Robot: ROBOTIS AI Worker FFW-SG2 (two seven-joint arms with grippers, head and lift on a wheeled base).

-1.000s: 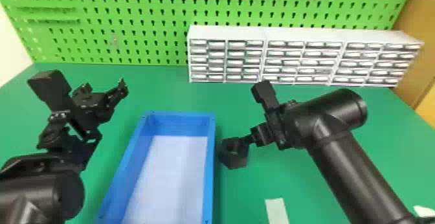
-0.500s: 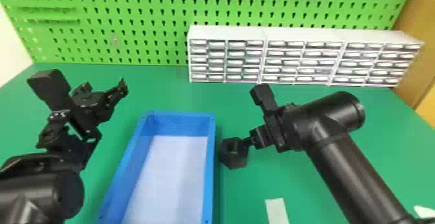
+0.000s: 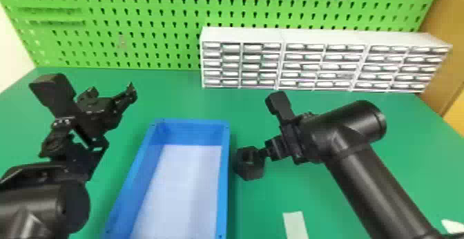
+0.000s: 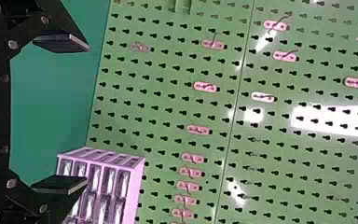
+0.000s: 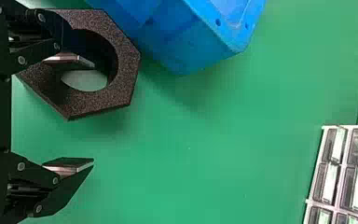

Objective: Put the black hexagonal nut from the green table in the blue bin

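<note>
The black hexagonal nut (image 3: 250, 163) is just right of the blue bin (image 3: 223, 183) in the head view. My right gripper (image 3: 265, 152) is at the nut's right side. In the right wrist view, the right gripper (image 5: 93, 112) is open, one finger reaching over the hole of the nut (image 5: 126, 70), the other apart from it over the green table. Whether that first finger sits inside the hole, I cannot tell. On the far left, my left gripper (image 3: 112, 98) is parked; the left wrist view has this left gripper (image 4: 87, 114) open with nothing between its fingers.
White drawer cabinets (image 3: 241, 34) stand at the back of the green table (image 3: 165, 93), before a green pegboard (image 3: 148, 27). A pale strip (image 3: 295, 225) lies near the front, right of the bin.
The right arm has shifted slightly left and toward the front of the table. The nut keeps nearly the same place beside the bin, and the left arm is still.
</note>
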